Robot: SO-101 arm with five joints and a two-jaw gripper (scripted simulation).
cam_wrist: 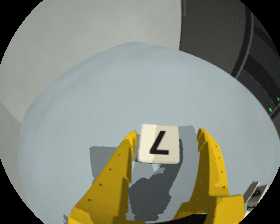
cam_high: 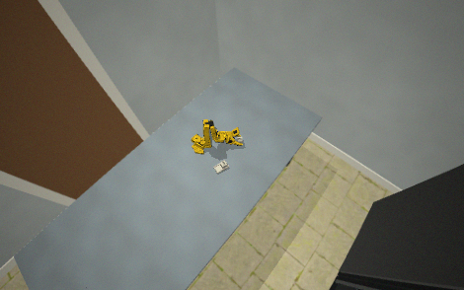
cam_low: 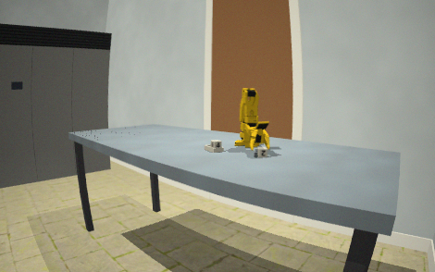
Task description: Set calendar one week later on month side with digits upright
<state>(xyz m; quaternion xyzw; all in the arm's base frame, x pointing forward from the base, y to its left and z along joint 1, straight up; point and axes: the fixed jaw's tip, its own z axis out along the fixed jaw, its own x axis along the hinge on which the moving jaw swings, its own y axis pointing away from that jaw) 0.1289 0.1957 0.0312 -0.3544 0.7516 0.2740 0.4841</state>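
A white cube [cam_wrist: 159, 144] with a 7 on its top face lies on the table between my fingertips. My gripper [cam_wrist: 165, 137] is open around it, with a gap showing on the right side of the cube. In the exterior view the same cube [cam_low: 260, 153] rests on the table right under the gripper [cam_low: 258, 143]. The small white tray [cam_low: 214, 149] stands on the table to the left of the arm, apart from it, with one cube [cam_low: 216, 143] in it that shows a 4. The tray also shows in the top view [cam_high: 221, 167].
The yellow arm's base [cam_high: 199, 143] stands near the middle of the long grey table [cam_high: 172, 197]. The table's edge toward the tiled floor runs a little beyond the tray. A dark cabinet [cam_low: 36, 102] stands off the table.
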